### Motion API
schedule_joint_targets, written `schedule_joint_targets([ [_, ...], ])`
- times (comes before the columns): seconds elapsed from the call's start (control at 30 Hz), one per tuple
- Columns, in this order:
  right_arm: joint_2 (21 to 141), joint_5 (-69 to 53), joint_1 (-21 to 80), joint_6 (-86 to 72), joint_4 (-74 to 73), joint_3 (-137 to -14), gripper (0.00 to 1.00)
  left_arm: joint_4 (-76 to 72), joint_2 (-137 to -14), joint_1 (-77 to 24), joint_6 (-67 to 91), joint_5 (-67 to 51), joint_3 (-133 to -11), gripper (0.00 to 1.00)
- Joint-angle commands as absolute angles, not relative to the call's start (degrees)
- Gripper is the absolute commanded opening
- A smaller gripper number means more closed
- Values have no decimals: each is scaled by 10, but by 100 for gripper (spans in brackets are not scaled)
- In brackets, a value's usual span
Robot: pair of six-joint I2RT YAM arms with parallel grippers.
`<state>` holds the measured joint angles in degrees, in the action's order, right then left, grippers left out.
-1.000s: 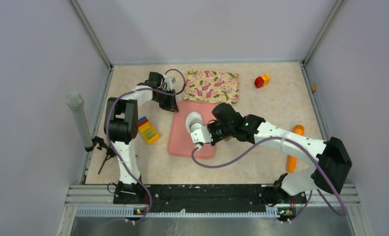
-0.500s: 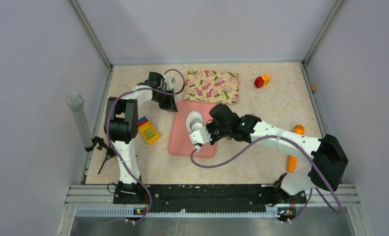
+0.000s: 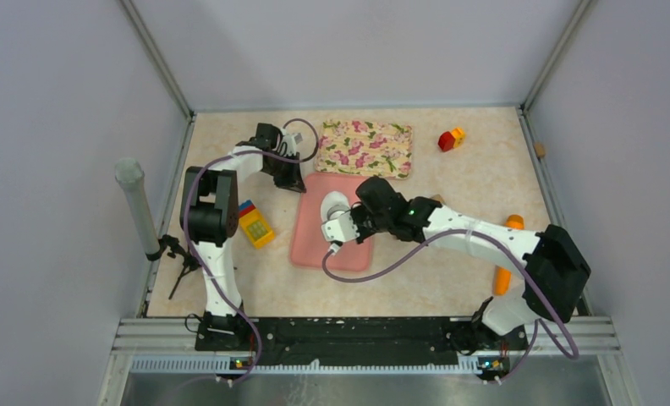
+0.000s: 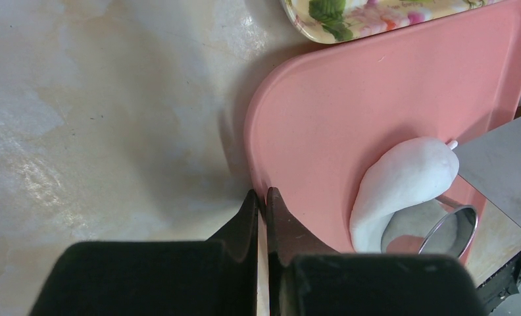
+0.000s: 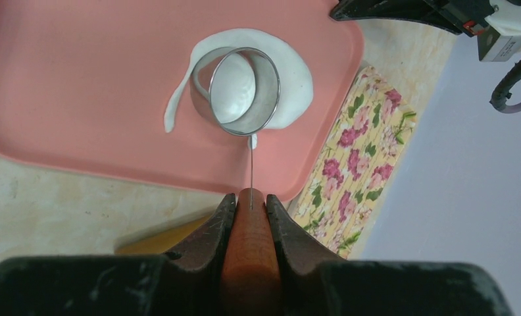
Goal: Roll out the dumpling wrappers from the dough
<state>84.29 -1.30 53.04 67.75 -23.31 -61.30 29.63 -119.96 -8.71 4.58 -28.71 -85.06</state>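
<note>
The dough lies as a flat white sheet on the pink mat, also seen as dough from above. A silver ring cutter stands on it, framing a round, wrapper-sized patch of dough. My right gripper is shut on a brown wooden handle. The handle's flat metal blade reaches the dough's near rim beside the ring. My left gripper is shut, with its tips at the mat's edge. I cannot tell whether they pinch it.
A floral tray sits just beyond the mat. A coloured toy block lies left of the mat. An orange cylinder is at the right and a red-orange toy at the far right. A grey post stands outside the left edge.
My right arm has swung a little left and farther in, bringing its wrist closer over the dough. The left arm has stayed at the mat's far-left corner.
</note>
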Motion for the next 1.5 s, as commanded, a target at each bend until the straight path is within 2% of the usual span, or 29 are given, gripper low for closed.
schedule_joint_targets([
  [0.0, 864, -44, 515, 649, -196, -626, 0, 309, -1216, -94, 29, -312, -860, 0],
  [0.43, 917, -133, 474, 603, -161, -688, 0, 314, -1221, -94, 27, -316, -865, 0],
  [0.7, 969, -236, 452, 584, -244, -811, 0, 311, -1221, -94, 36, -306, -862, 0],
  [1.1, 1074, -311, 451, 584, -363, -1008, 0, 304, -1219, -94, 43, -304, -858, 0],
  [1.47, 1109, -336, 475, 620, -436, -1076, 0, 288, -1215, -92, 60, -292, -849, 0],
])
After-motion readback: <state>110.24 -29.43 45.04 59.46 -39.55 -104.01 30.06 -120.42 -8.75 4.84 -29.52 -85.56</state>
